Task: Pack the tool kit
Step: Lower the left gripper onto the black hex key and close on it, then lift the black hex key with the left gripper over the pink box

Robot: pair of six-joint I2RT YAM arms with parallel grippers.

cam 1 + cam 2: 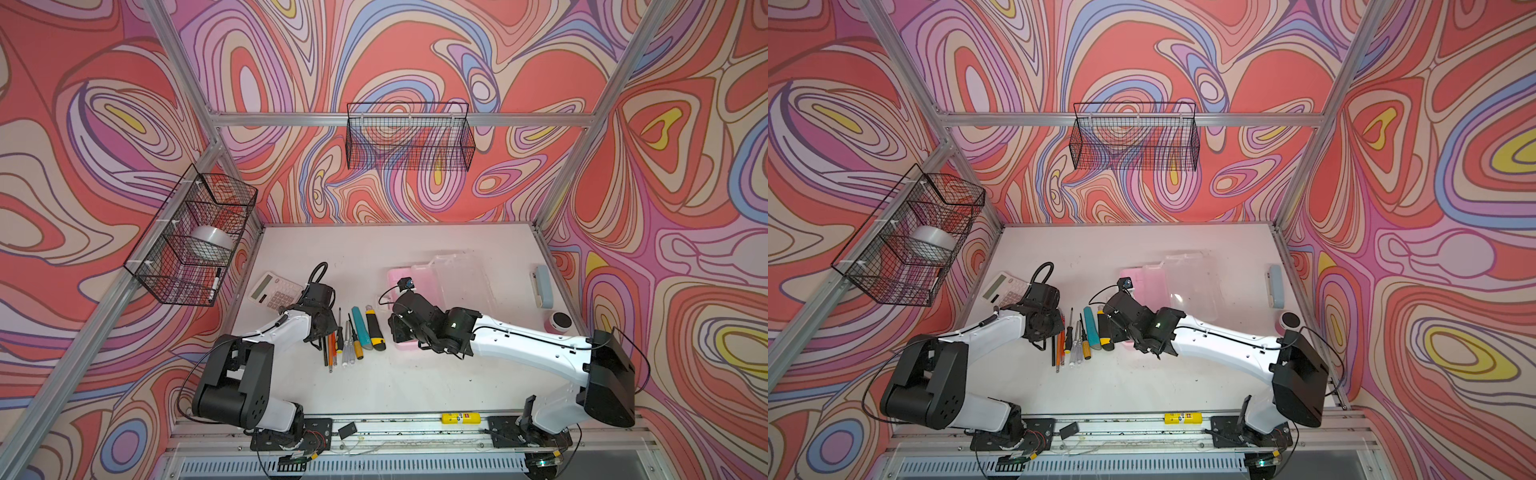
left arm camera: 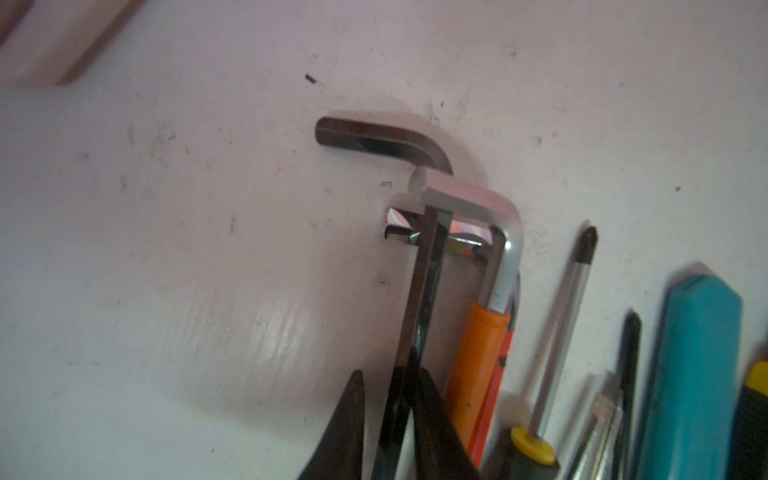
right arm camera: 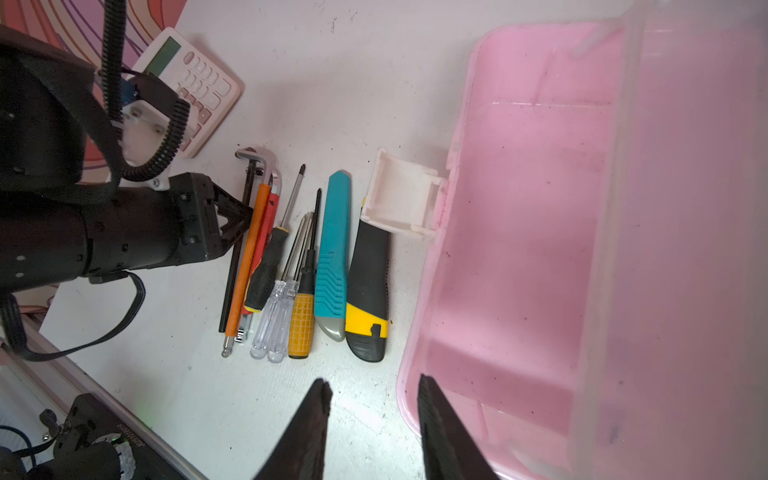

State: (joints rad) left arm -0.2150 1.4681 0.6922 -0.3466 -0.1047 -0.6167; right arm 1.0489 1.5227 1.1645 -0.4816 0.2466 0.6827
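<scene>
Lying open right of centre in both top views is the tool kit (image 3: 519, 249), a rectangular pink plastic box, glossy and round-cornered. Its translucent lid (image 1: 461, 278) is lying folded back to the right, and a white boxy latch (image 3: 401, 195) is hanging at its rim.

Left of it, a row of tools is resting side by side on the scuffed white table (image 1: 415, 382):
- yellow-black utility knife (image 3: 368, 291), ribbed
- teal utility knife (image 3: 332, 249)
- yellow-handled screwdriver (image 3: 301, 324), cross-hatched
- two clear-handled screwdrivers (image 3: 274, 328)
- black-gripped screwdriver (image 3: 266, 274)
- silver hex key (image 2: 498, 249), running into an orange sleeve (image 2: 478, 365)
- dark hex key (image 2: 382, 139), L-shaped

The left gripper (image 2: 386, 372) is standing with its fingers drawn narrowly about the dark hex key's shaft; whether they are pinching it cannot be told. The right gripper (image 3: 372, 382) is hovering with fingers spread, the box's corner rim showing between them, and is gripping nothing.

A white calculator (image 1: 274, 289) is lying at centre left and a grey-blue stapler (image 1: 541, 284) at far right. A yellow label (image 1: 459, 417) on the front rail is carrying print too small to read.
</scene>
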